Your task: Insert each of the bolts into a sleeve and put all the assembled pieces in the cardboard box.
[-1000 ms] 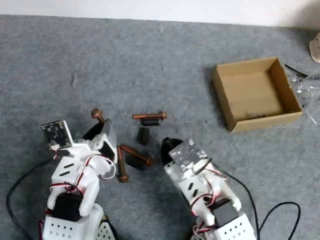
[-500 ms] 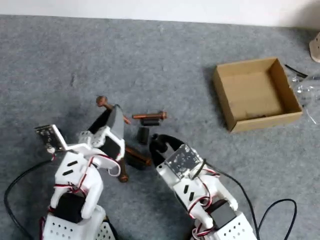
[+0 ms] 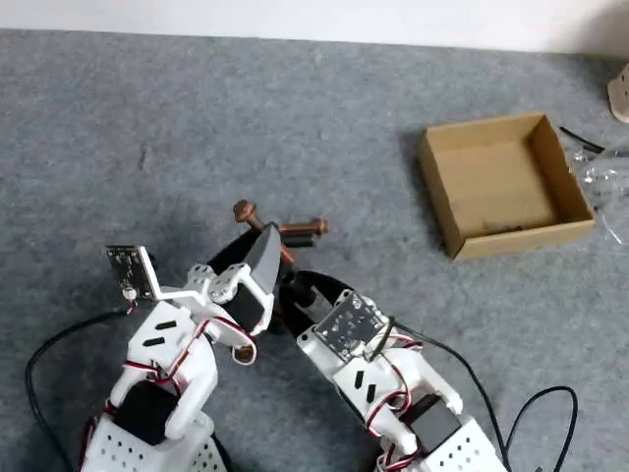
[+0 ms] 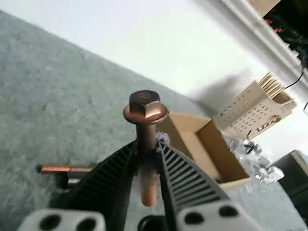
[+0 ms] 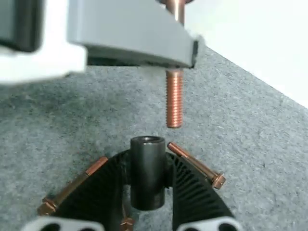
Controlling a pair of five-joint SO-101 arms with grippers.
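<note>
Copper bolt stands head-up in the left gripper, whose ribbed fingers are clamped on its shank; the lower end pokes out beneath them. Just under that threaded end, with a small gap between, sits the open mouth of a black sleeve. The sleeve is held upright in the right gripper, both fingers pressed against its sides.

From above, the two grippers meet tip to tip towards the near edge of the table, about midway along it, the left gripper raised over the right gripper.

Loose bolts lie flat on the grey table surface beneath the right gripper, and a flat bolt rests just beyond both grippers.

Cardboard box sits open well apart, towards the far right corner of the table.
</note>
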